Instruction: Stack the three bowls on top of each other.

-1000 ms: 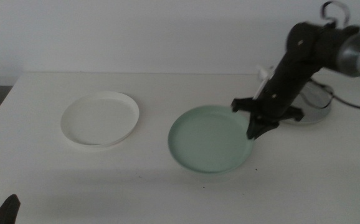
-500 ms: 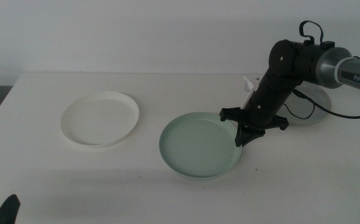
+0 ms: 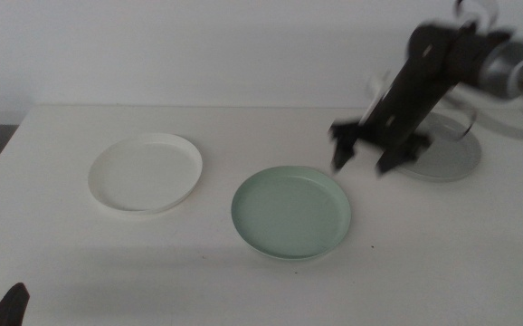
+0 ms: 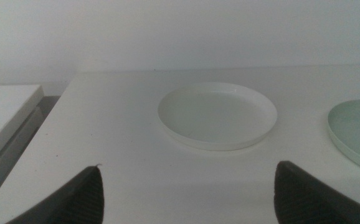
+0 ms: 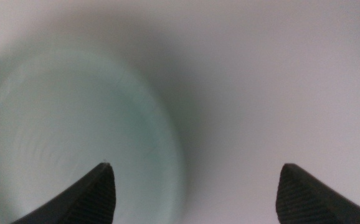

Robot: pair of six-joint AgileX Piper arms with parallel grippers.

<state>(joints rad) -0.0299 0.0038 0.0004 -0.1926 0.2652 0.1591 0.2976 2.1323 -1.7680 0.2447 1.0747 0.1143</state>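
Item 1: mint green bowl. Flat on the table, alone, nothing in it and nothing under it. Just below and inward of the right gripper, apart from it. In the right wrist view, blurred, off to one side of the empty gap between the jaws.

Item 2: white bowl. Flat on the table, alone, well apart from the right gripper, beyond the mint green bowl. Ahead of the left gripper, centred in its wrist view, untouched.

Item 3: grey bowl. Flat on the table behind the right gripper, partly hidden by that arm. Nothing stacked on it as far as visible.

Item 4: right gripper. Raised above the table, between the mint green bowl and the grey one, motion-blurred. Jaws spread wide, holding nothing.

Item 5: left gripper. Waiting raised at the near edge of the table, only a dark tip showing in the middle view. Jaws wide apart, empty.

Progress: no stack formed; three bowls separate, each on bare table. Remaining, by estimate: both stacking placements, i.e. the whole task. Mint green bowl nearest the working gripper, grey bowl close behind it; likely first pairing among these two, not certain.
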